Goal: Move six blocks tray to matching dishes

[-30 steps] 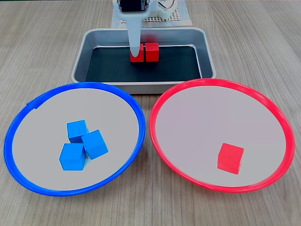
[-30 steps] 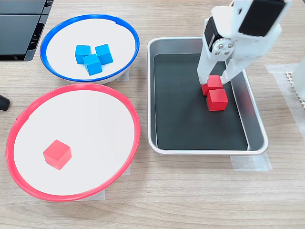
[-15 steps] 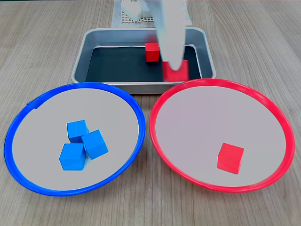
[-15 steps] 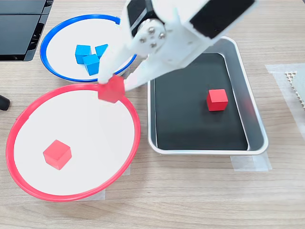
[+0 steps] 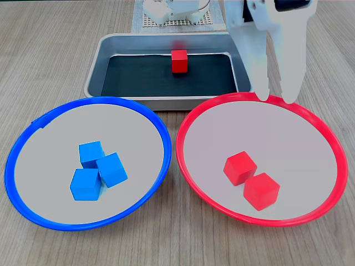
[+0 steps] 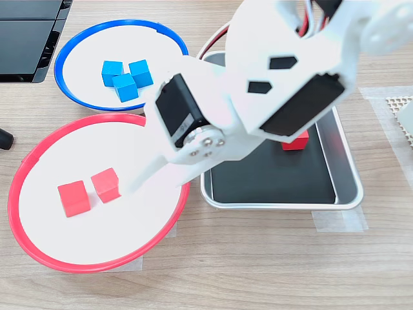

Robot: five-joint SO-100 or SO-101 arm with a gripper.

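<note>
My arm hangs over the red dish [image 5: 194, 119], whose 5 o'clock part holds two red blocks [image 5: 239, 167], and my gripper [image 5: 274, 98] is partly open and empty, so I judge the next move is the tray's [image 5: 105, 47] last block [image 5: 179, 61], with open floor around it.

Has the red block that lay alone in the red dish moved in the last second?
Yes. That block slid slightly toward the dish's blue-dish side and turned; another block now lies next to it.
</note>
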